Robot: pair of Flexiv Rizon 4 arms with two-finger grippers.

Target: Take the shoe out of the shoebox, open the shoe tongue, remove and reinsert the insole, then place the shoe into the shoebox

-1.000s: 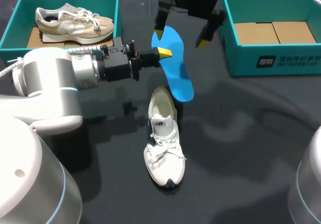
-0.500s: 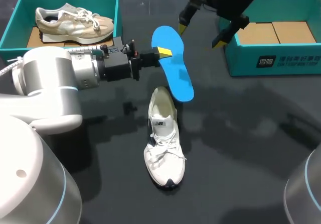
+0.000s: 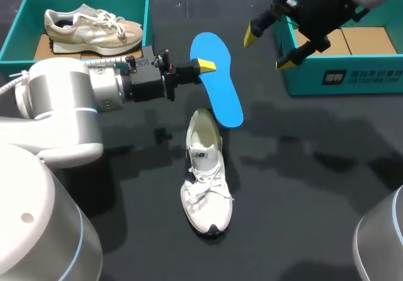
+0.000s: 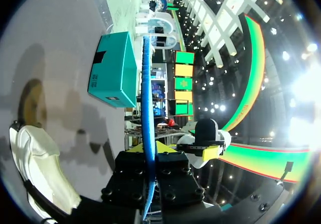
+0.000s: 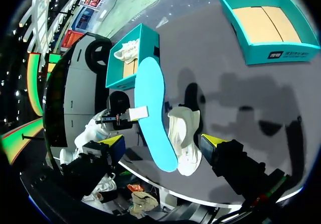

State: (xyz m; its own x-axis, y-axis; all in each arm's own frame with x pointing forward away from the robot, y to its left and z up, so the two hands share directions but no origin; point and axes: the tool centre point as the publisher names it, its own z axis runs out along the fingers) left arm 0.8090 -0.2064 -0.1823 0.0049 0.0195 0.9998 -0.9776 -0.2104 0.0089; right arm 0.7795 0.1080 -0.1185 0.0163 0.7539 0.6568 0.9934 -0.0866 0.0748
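Fingers of the left gripper are clamped on the blue insole from both sides, near its upper half. In the left wrist view the insole stands edge-on between the yellow tips. Its lower end hangs near the heel of the white shoe, which lies upright on the dark worktop with its toe toward the robot. I cannot tell whether insole and shoe touch. The right gripper hovers with its fingers spread wide and nothing between them, at the near left corner of the teal shoebox. A second shoebox at the far left holds a beige shoe.
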